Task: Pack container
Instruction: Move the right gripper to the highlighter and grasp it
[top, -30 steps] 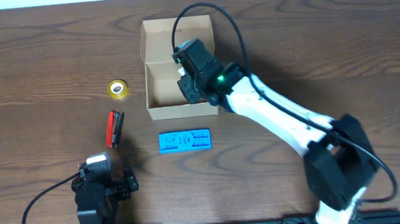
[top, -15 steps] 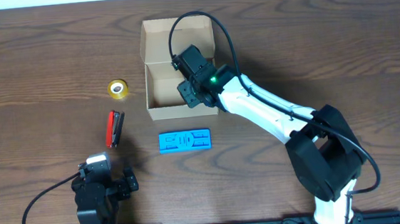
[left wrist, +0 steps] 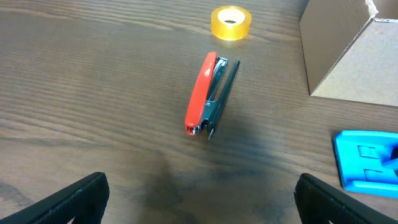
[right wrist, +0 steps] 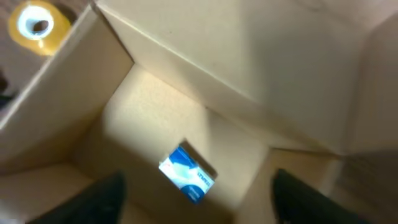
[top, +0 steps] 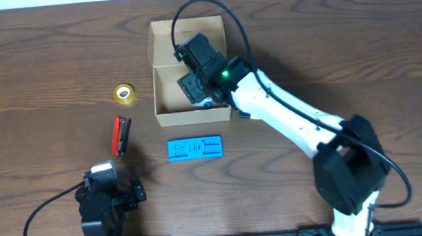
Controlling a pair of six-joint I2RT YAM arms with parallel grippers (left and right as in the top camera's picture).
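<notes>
The container [top: 166,99] is a tan cardboard box with its flap lid folded back, standing at the table's far centre. My right gripper [top: 195,87] hangs over its inside, fingers pointing down. In the right wrist view that gripper [right wrist: 202,200] is open, its dark fingers [right wrist: 99,199] blurred and wide apart. A small blue-and-white packet [right wrist: 186,173] lies loose on the container floor [right wrist: 143,118] between them, touching neither finger. My left gripper [top: 115,192] sits near the front left edge; seen from its wrist, the left gripper [left wrist: 202,205] is open over bare wood.
A red stapler [top: 122,135] [left wrist: 210,93] lies on its side left of the container. A yellow tape roll [top: 124,92] [left wrist: 231,22] sits beyond it. A flat blue plastic piece [top: 195,148] [left wrist: 370,160] lies in front of the container wall [left wrist: 348,56].
My right gripper has opened and shifted a little left and back over the container. The blue-and-white packet now lies free on the container floor. The left arm has not moved.
</notes>
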